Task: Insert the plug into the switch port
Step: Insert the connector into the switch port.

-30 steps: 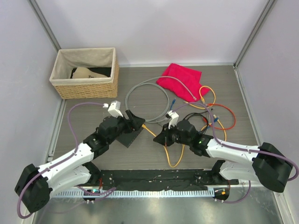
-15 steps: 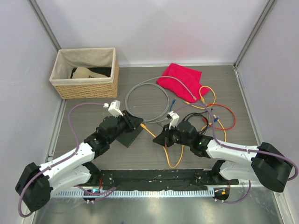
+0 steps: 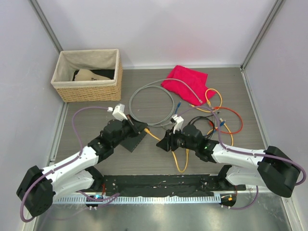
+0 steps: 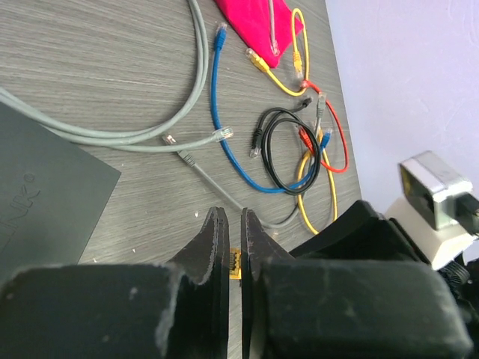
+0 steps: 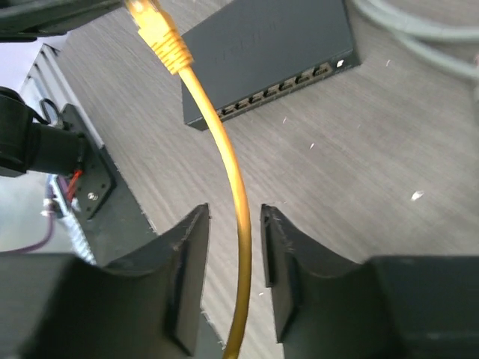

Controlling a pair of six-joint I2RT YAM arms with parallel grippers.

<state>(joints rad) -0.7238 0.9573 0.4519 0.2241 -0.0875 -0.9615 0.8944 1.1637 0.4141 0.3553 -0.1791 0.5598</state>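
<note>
The yellow plug (image 5: 161,34) ends a yellow cable (image 5: 236,202) and hangs well above the table. My left gripper (image 4: 233,224) is shut on the plug (image 4: 235,263), whose gold contacts show between the fingers. In the top view that gripper (image 3: 142,129) sits at the right corner of the switch (image 3: 131,139), a flat dark grey box. Its row of sockets (image 5: 277,86) faces the right wrist camera. My right gripper (image 5: 234,232) is open, and the yellow cable runs between its fingers without touching them. It hovers right of the plug (image 3: 148,130).
A wicker basket (image 3: 86,74) stands at the back left and a red cloth (image 3: 185,79) at the back. A grey cable loop (image 3: 144,98) and a tangle of red, orange, black and blue cables (image 3: 216,118) lie behind the right arm. A black rail (image 3: 159,185) runs along the near edge.
My left gripper has closed on the plug at the switch's corner. My right gripper has opened and let go of the yellow cable.
</note>
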